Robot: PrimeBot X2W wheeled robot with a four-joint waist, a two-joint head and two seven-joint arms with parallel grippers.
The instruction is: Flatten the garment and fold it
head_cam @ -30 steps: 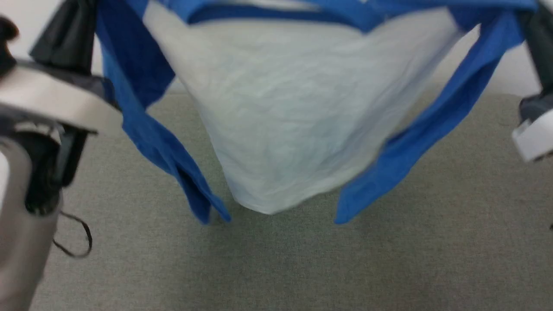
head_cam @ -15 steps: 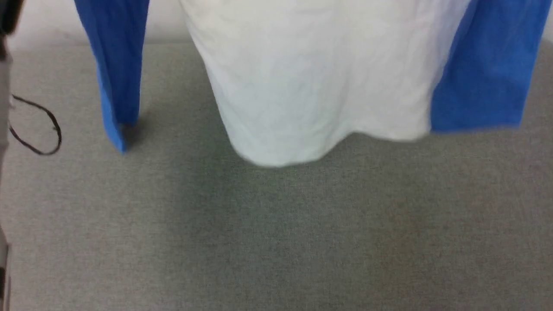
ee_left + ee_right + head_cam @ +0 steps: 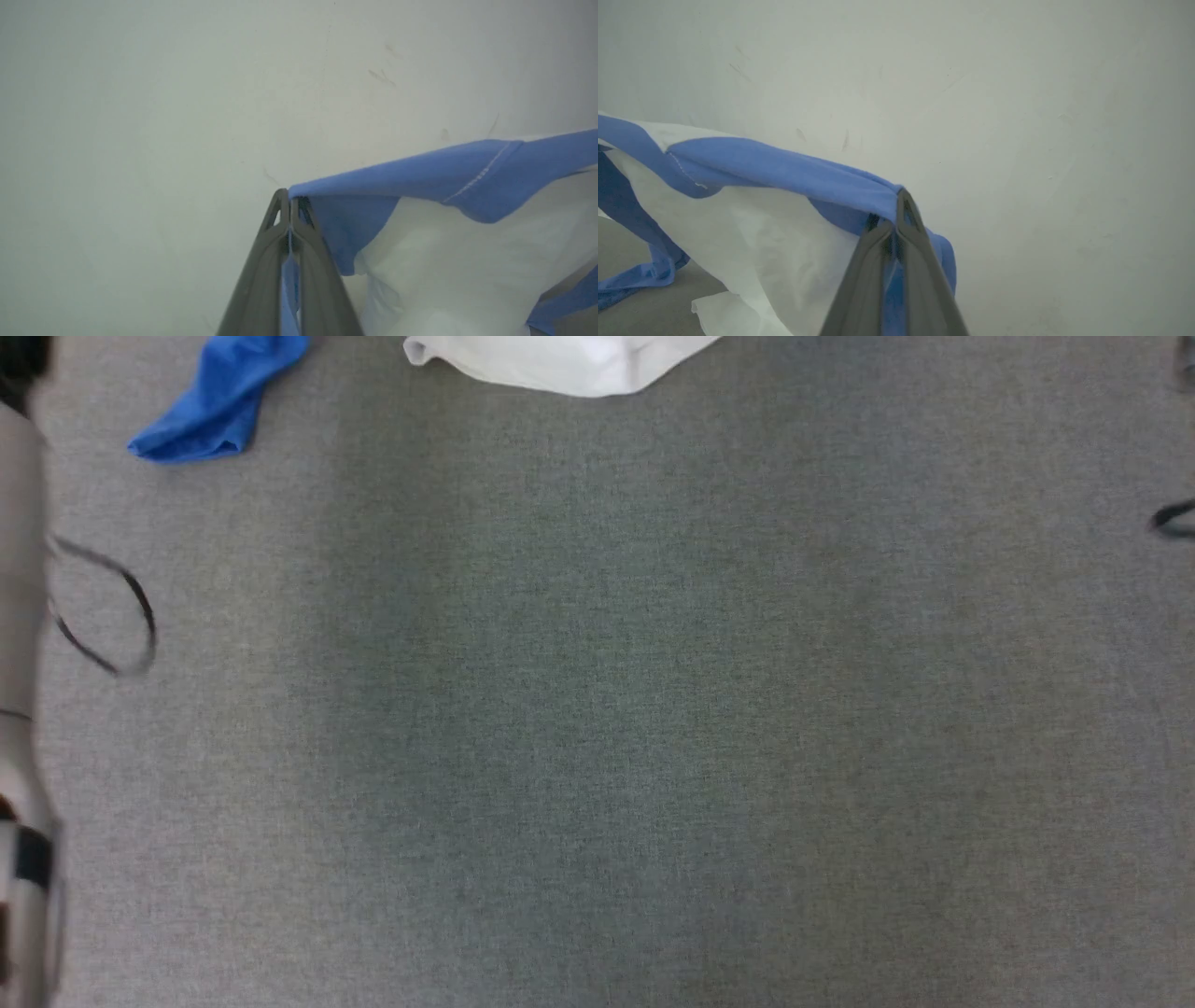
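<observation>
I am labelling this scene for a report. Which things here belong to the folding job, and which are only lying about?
Belongs to the job: the garment, the left gripper and the right gripper, each shut on its blue edge.
Just there: the grey surface, the black cable loop, the pale wall.

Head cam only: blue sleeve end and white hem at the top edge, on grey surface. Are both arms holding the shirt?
Observer: Left yes. In the left wrist view the left fingers are shut on a blue fold of the shirt.
Operator: Right?
Observer: Same. The right fingers pinch a blue fold.
Operator: Shirt lifted or down?
Observer: Partly. In the right wrist view the top edge is held up before a pale wall, and the white hem lies on the grey surface.
</observation>
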